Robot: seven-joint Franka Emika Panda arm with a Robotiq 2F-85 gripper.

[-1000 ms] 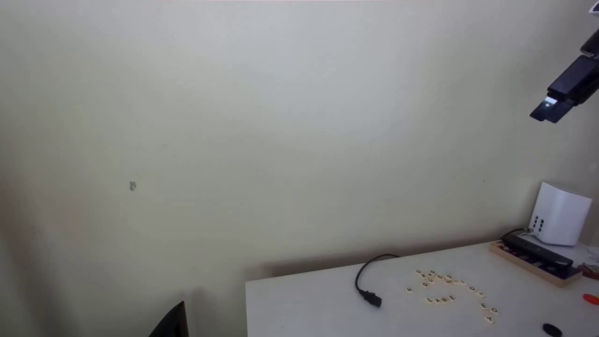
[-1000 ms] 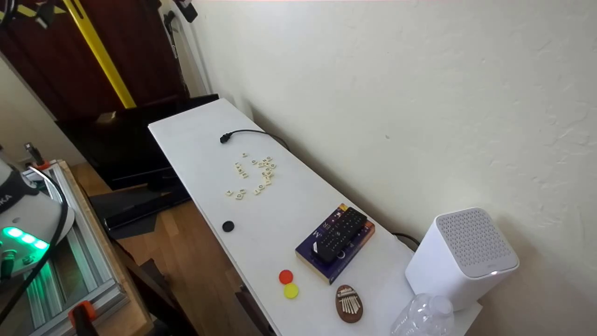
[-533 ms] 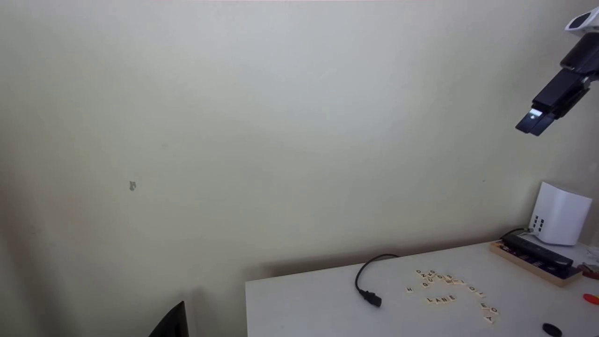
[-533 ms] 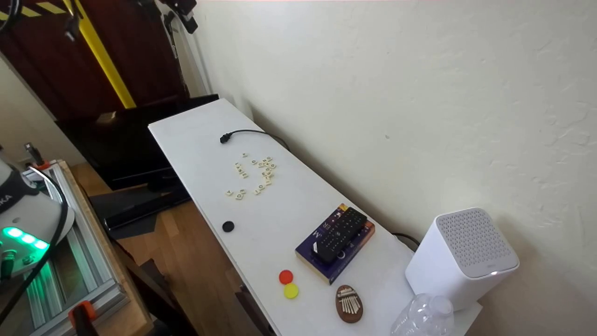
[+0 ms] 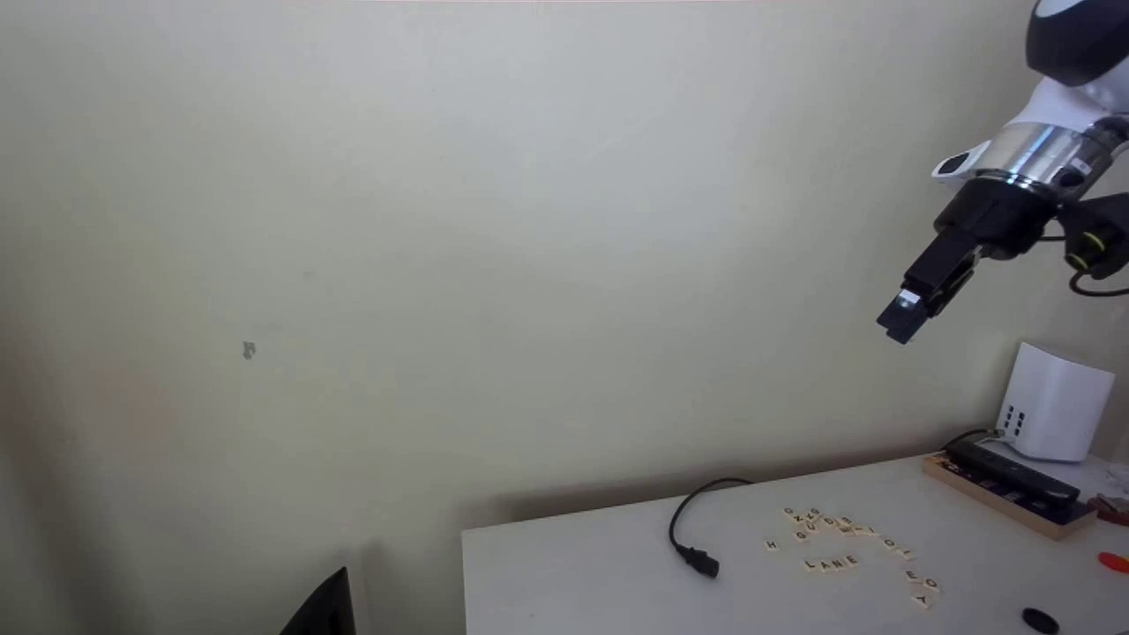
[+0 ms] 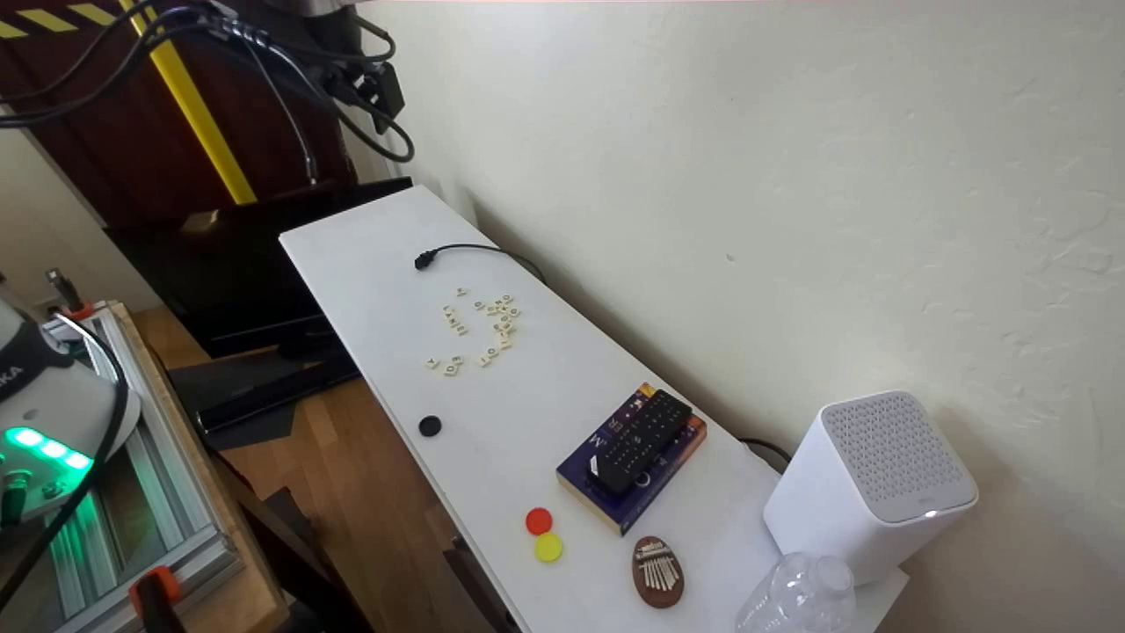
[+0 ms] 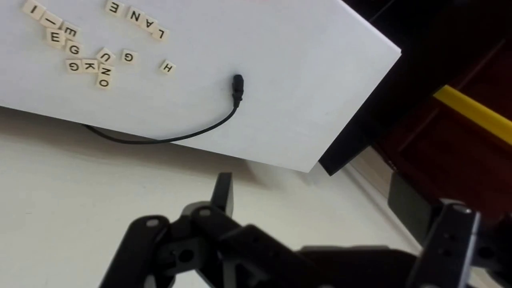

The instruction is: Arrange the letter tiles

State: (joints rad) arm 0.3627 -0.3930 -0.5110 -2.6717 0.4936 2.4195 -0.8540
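Letter tiles (image 7: 105, 56), pale with dark capitals, lie lower than and well apart from gripper (image 7: 315, 199), jaws spread.

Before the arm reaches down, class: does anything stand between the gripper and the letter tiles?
Nothing visible does. The gripper is open and empty, and the letter tiles lie exposed on the white tabletop. The black power cord lies beside the tiles, not across them, so it probably won't block the reach.
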